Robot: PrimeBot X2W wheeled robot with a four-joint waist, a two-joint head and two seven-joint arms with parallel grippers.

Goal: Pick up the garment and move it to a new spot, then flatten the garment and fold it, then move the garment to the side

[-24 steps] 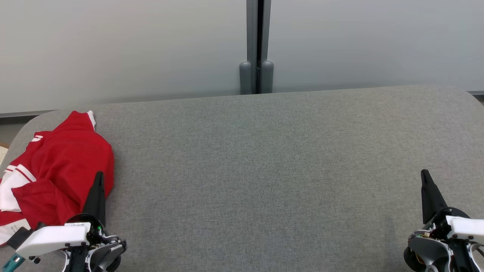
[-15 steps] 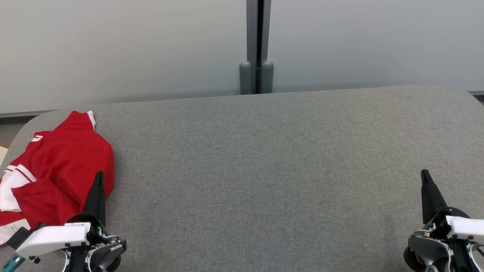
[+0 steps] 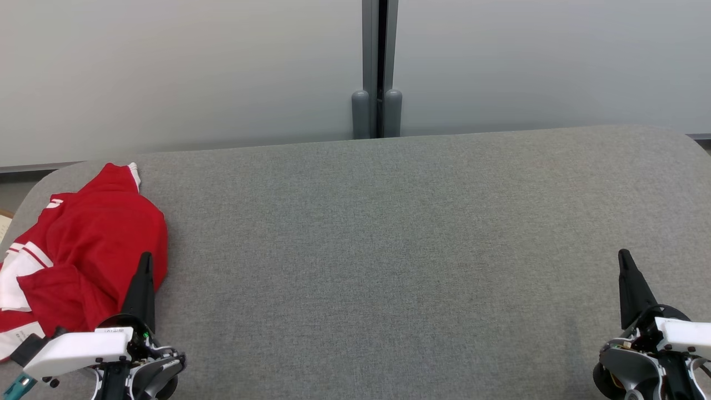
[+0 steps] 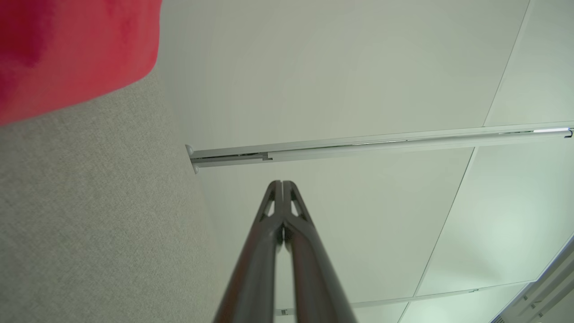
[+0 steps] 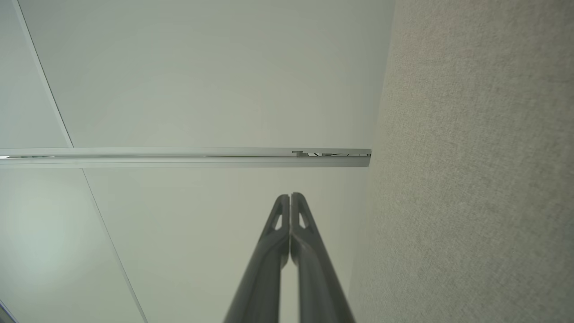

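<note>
Crumpled at the left end of the table [image 3: 389, 250], the red garment [image 3: 89, 244] looks soft, light and floppy, best pinched at a raised fold; left gripper [image 3: 145, 262] and right gripper [image 3: 624, 260] are pressed together, empty

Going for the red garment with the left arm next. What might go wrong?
1. The left gripper has its fingers shut; reaching in like that would likely push the red garment, not grasp it.
2. The garment lies bunched at the left end of the grey table; a nudge may slide it off.
3. Its layers overlap, so a pinch may catch several folds and hamper flattening.
</note>
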